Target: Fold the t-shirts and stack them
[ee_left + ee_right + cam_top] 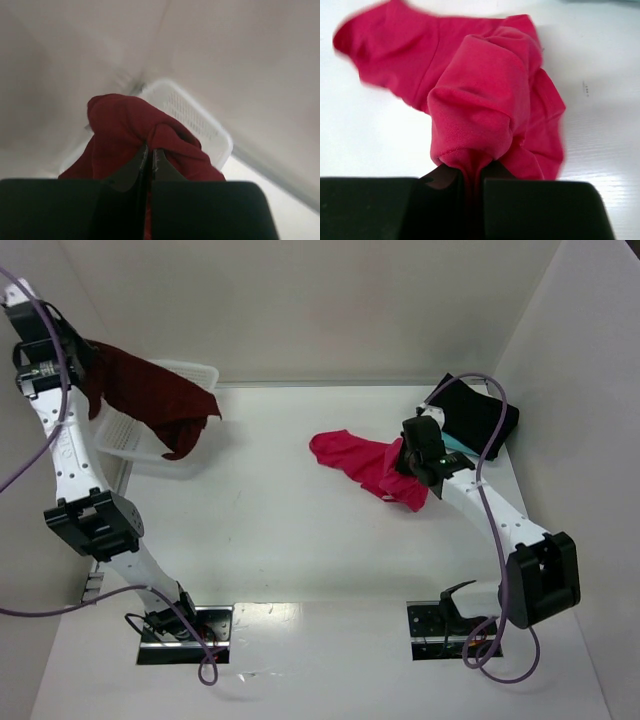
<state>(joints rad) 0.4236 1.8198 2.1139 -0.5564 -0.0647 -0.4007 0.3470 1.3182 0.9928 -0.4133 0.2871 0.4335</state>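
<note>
– Left gripper (84,362), seen from above: where is it?
– Raised at the far left corner, with the dark maroon t-shirt (155,400) hanging from it over the white basket (205,371). Cloth hides its jaws there. Across the table (280,540), the right gripper (412,458) sits low at one end of the crumpled crimson-pink t-shirt (355,460). Only this view shows the black t-shirt (485,415) by the right wall; a sliver of the teal t-shirt (455,444) shows beside the arm.
– And the left wrist view?
– Its fingers (134,167) are pinched tight on a maroon fold (125,130), and the shirt covers part of the basket (200,115) beyond.
– The right wrist view?
– The jaws are clamped on a bunched pink fold (470,100). The rest of the shirt spreads over the table, and its far edge is blurred.
</note>
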